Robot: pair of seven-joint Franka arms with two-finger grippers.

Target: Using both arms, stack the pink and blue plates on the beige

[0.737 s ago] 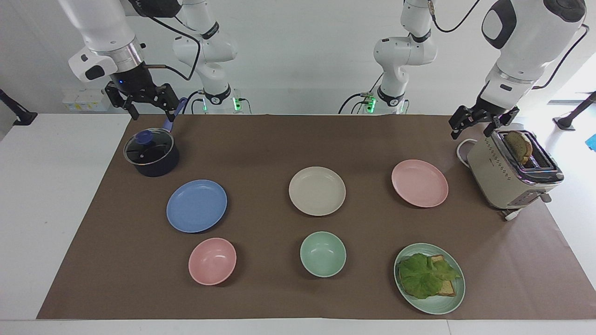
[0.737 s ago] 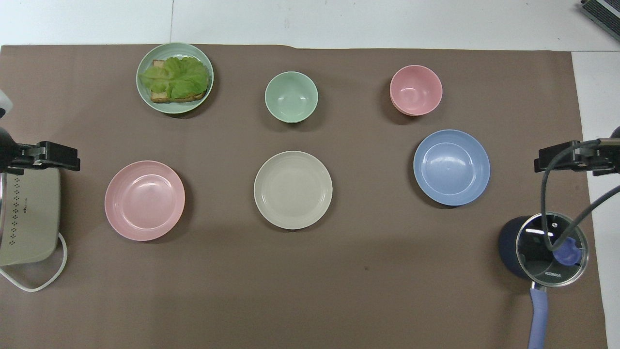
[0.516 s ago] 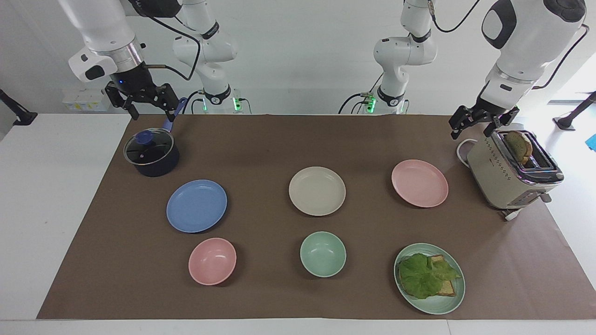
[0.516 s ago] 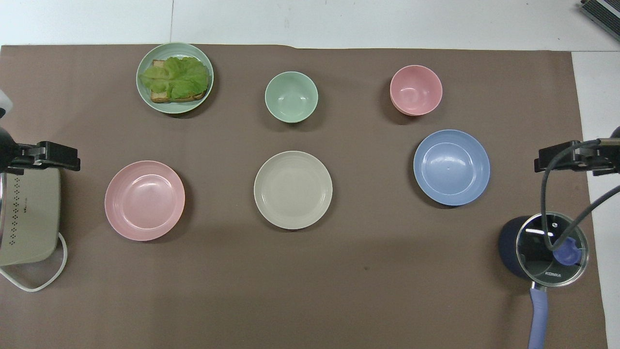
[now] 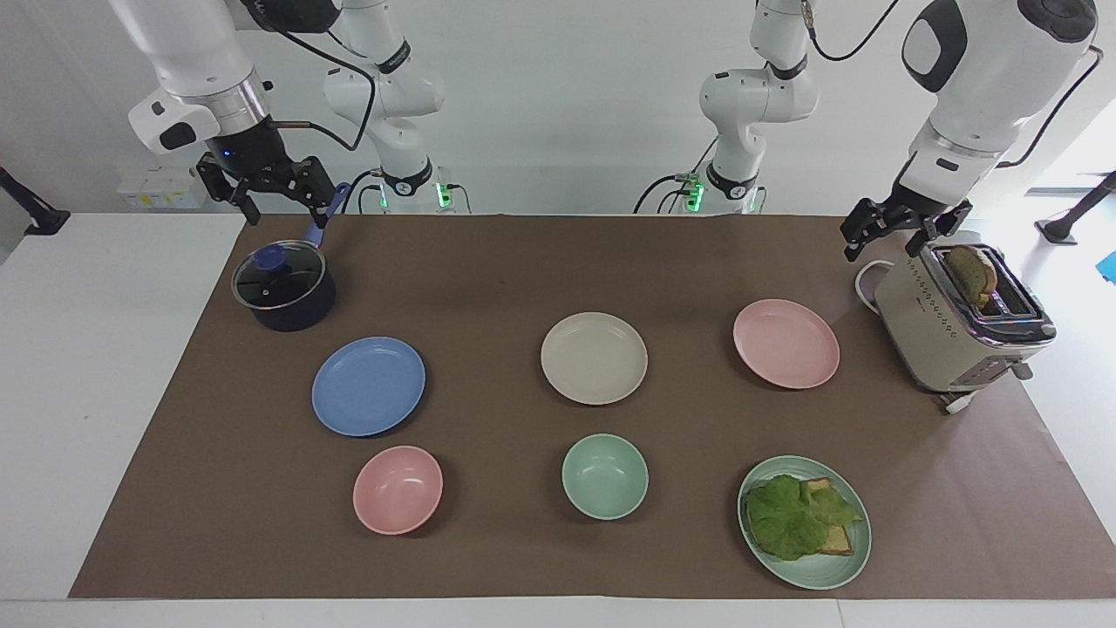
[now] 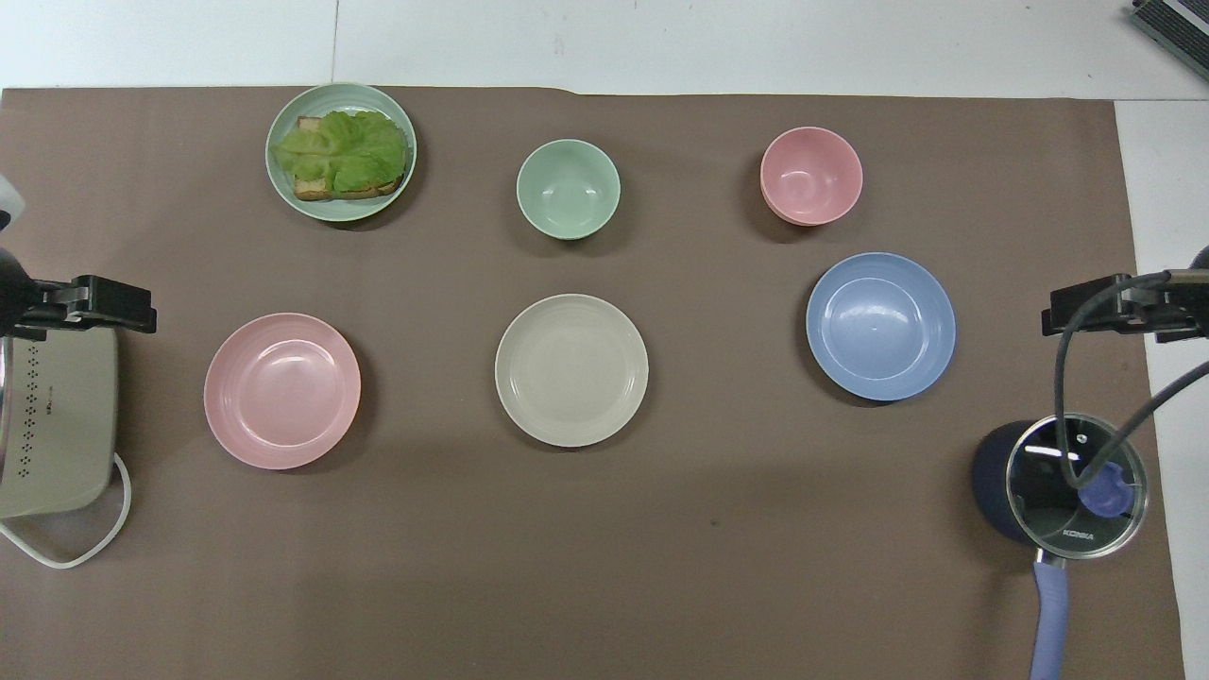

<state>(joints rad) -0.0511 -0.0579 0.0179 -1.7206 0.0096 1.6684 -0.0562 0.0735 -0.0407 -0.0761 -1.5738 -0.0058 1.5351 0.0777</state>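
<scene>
While both the left hand and right hand hang apart, a shallow pinch could slip off the pink plate rim

My workspace: a white rectangular table covered by a matte brown paper mat, set before a plain white wall; bright daylight enters at the left arm's end.

Almost nothing differs from the earlier pictures; the right gripper, raised over the table edge nearest the robots beside the pot, has not moved; the left gripper above the toaster shows no visible shift.
</scene>
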